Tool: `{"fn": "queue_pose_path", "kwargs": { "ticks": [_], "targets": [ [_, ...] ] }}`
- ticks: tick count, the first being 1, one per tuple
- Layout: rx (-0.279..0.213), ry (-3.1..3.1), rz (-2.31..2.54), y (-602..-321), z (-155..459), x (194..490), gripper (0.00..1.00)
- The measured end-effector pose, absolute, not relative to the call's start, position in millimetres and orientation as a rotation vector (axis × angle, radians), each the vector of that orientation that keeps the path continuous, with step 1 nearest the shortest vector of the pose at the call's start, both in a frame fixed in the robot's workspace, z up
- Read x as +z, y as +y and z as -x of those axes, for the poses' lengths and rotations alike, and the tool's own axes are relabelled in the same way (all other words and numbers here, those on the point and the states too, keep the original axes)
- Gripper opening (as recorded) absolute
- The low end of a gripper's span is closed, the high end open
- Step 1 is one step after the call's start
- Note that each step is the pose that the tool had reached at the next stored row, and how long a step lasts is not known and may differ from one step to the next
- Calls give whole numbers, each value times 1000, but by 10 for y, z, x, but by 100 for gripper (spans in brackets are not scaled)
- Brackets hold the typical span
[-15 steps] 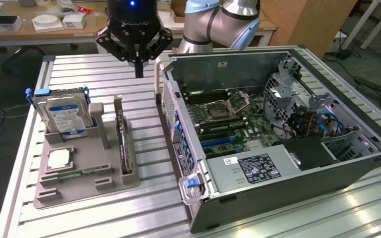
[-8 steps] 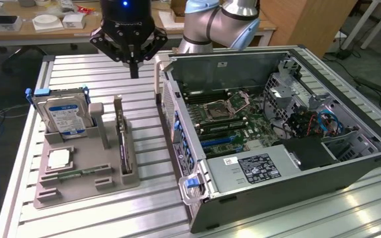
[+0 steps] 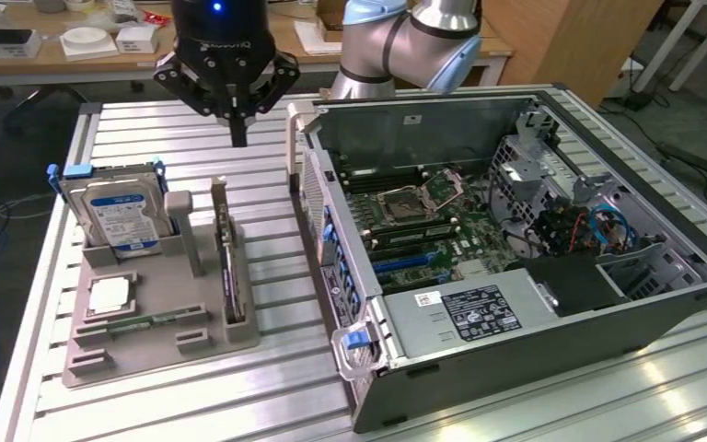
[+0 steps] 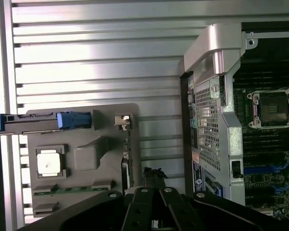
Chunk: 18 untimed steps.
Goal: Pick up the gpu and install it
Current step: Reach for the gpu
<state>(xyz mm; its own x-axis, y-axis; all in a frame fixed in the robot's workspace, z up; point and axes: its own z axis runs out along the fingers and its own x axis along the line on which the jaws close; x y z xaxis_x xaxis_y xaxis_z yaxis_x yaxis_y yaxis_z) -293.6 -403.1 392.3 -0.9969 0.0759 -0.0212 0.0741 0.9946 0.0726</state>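
Observation:
The gpu [image 3: 229,267] stands on its long edge in a slot of the grey holder tray [image 3: 144,354], a thin dark card. From the wrist view it appears edge-on as a dark strip [image 4: 127,161] with its pale bracket [image 4: 123,120] at one end. My gripper [image 3: 239,138] hangs well above the table, just off the tray's right side, shut with nothing between its fingers. Its black fingers [image 4: 143,211] meet in a point beside the card. The open computer case [image 3: 648,304] lies on its side at the exterior view's right, motherboard [image 3: 440,226] exposed.
In the tray stand a silver hard drive with a blue label [image 3: 114,216], a square processor [image 3: 110,295] and a narrow green memory stick [image 3: 144,322]. The case's handle [image 3: 292,138] rises near the gripper. A cluttered desk [image 3: 84,41] lies behind the slatted metal table [image 3: 157,129].

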Motion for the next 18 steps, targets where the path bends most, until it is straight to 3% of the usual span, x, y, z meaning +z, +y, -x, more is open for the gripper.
{"fn": "queue_pose_path", "kwargs": {
  "ticks": [18],
  "targets": [
    [112, 3113, -117, -4038, 3176, 3916, 10]
  ]
}}
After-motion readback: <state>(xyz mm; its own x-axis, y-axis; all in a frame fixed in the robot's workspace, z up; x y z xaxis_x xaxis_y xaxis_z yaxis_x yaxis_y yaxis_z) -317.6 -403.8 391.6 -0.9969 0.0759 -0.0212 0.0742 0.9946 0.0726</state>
